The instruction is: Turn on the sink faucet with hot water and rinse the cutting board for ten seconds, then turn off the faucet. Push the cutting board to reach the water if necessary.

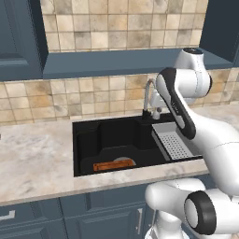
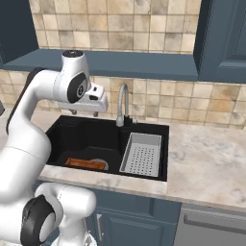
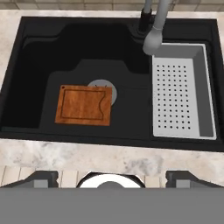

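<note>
Closest thing to me is the robot's chunky white arm, coming up off its base in front of the blue cabinets and bending over toward the sink. The gripper hangs up high, above the left part of the basin and off to the left of the sink faucet, not touching anything. In the hand view the two dark finger tips sit far apart with nothing between them, so the pincer is released, holding nothing.

The sink itself is a big black recessed basin set into a pale marbled counter. The cutting board, small orange-brown wood with a darker rim, lies flat on the basin floor on the left side, toward the front wall. One of its corners overlaps the round grey drain.

The faucet is a slim grey gooseneck rising from the back edge of the sink, with the spout arching forward. From the hand view the spout end sits above the back-left corner of the grey perforated drainer tray, which fills the right side of the basin. So the board is well apart from the spout, off to its left and closer to the front. No stream is coming out of it right now.

Tan tiled wall behind it all.
</note>
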